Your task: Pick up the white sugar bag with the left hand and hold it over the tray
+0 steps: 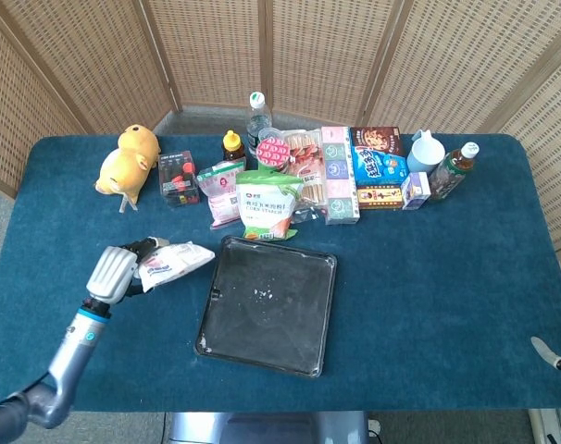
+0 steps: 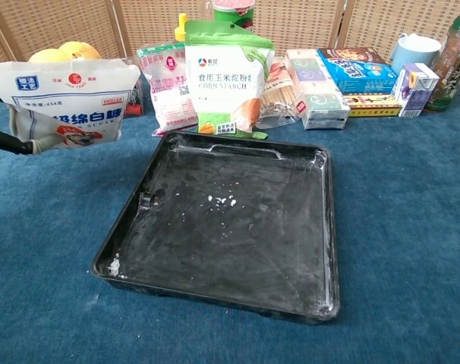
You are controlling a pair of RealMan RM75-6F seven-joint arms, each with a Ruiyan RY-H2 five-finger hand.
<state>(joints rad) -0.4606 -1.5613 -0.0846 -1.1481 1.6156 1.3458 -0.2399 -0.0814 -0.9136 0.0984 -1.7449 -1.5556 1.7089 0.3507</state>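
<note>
A soft white sugar bag (image 1: 172, 263) is gripped by the left hand (image 1: 114, 272), fingers wrapped round its left end, lifted just left of the black metal tray (image 1: 267, 304). The bag's long axis runs left to right, printed face forward. Bare blue cloth surface (image 1: 429, 287) lies open right of the shallow, square, rimmed tray. The right hand (image 1: 551, 351) barely shows; its state cannot be told.

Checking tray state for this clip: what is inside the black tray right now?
Inside the black tray there are only white powdery specks and smears. The white sugar bag, held by the left hand, is off its left side, not over it. Nothing covers the tray floor.
</note>
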